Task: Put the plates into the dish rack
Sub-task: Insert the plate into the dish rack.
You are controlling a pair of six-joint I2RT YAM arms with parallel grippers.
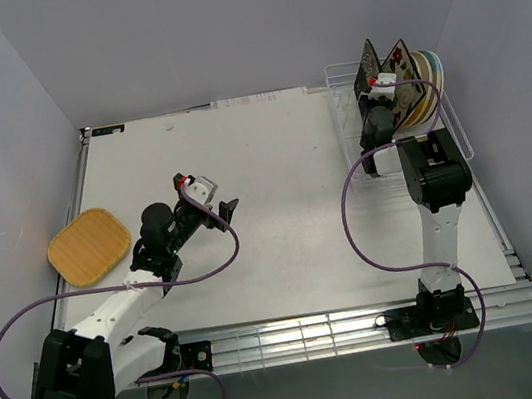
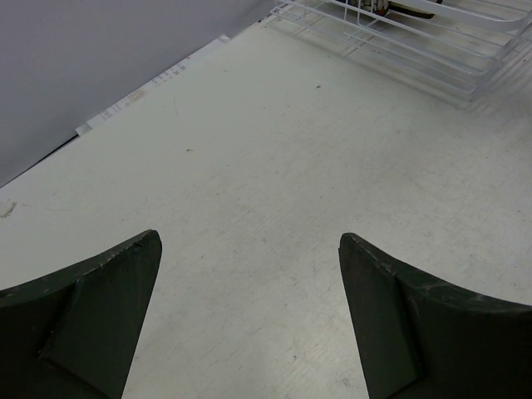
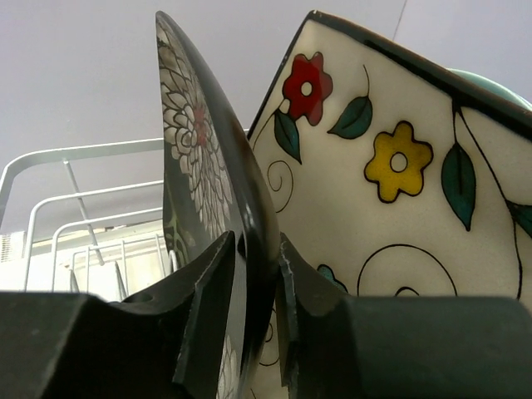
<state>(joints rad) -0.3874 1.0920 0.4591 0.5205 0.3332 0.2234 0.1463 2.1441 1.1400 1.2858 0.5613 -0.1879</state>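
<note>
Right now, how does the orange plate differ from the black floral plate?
The orange plate lies flat on the table, plain and untouched; the black floral plate stands on edge at the dish rack, patterned, pinched between the right fingers. Both look squarish.

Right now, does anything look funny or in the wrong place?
The orange-yellow square plate lies flat alone at the table's left edge, far from the dish rack. The black floral plate tilts, pinched in the right gripper.
</note>
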